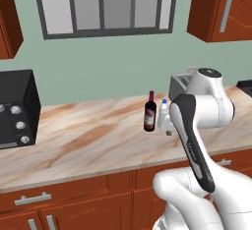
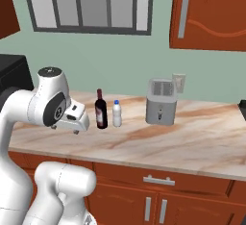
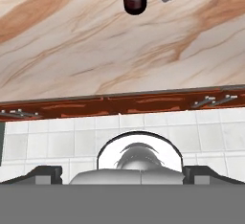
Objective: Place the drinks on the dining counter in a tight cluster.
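Claw (image 2: pixel 72 118) at the end of the white arm hangs at the near edge of the bench, pointing down at the floor and cabinet fronts; its fingers stand wide apart with nothing between them. In the hand view the two dark fingertips (image 3: pixel 45 174) sit at the far left and right of the bottom, over pale floor tiles (image 3: pixel 158 132).

Two of the drinks stand upright on the marbled bench (image 1: pixel 88 140), close together, near its back. The dark wine bottle (image 1: pixel 150 112) with the maroon label is on the left, the small white bottle (image 2: pixel 116 114) with the blue cap just beside it on the right; they do not touch. In the left base view the arm's claw covers most of the white bottle, leaving only its cap and a sliver of body. In the hand view both bottles are cut off at the top edge, so only their lower parts show.

A silver toaster (image 2: pixel 161 102) stands further right on the same bench, half hidden behind the arm in the left base view. A black oven (image 1: pixel 17 108) sits at the left end, cut by the frame. Red-brown cabinets (image 2: pixel 158 197) with silver handles run below, more hang above, and a grey-framed window (image 1: pixel 106 5) is set in the green wall.
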You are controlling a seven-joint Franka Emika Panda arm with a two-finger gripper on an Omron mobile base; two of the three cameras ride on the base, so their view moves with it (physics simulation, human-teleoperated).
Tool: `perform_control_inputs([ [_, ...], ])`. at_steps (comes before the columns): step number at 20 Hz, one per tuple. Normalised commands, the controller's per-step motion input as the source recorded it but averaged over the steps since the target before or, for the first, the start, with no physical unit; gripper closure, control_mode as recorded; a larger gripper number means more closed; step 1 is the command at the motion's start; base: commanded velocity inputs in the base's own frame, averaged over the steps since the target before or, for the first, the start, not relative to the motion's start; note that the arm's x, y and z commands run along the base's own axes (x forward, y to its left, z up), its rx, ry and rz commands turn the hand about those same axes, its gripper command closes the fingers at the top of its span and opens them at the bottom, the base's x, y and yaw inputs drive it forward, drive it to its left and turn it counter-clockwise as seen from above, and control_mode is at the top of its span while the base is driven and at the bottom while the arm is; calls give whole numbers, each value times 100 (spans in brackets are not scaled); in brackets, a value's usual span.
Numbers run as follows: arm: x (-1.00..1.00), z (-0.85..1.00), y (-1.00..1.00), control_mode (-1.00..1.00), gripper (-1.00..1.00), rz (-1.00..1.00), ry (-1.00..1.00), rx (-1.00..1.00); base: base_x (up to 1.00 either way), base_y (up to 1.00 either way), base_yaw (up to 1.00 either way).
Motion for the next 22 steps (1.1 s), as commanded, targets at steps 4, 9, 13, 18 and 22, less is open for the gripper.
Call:
perform_control_inputs([
  [4, 0, 0, 0, 100, -100, 0, 0, 0, 9, 6, 0],
  [9, 0, 0, 0, 100, -100, 0, 0, 0, 22, 4, 0],
  [13, 0, 0, 0, 100, -100, 0, 0, 0, 35, 5, 0],
  [18, 0, 0, 0, 100, -100, 0, 0, 0, 5, 3, 0],
  [22, 0, 0, 0, 100, -100, 0, 0, 0, 0, 0, 0],
])
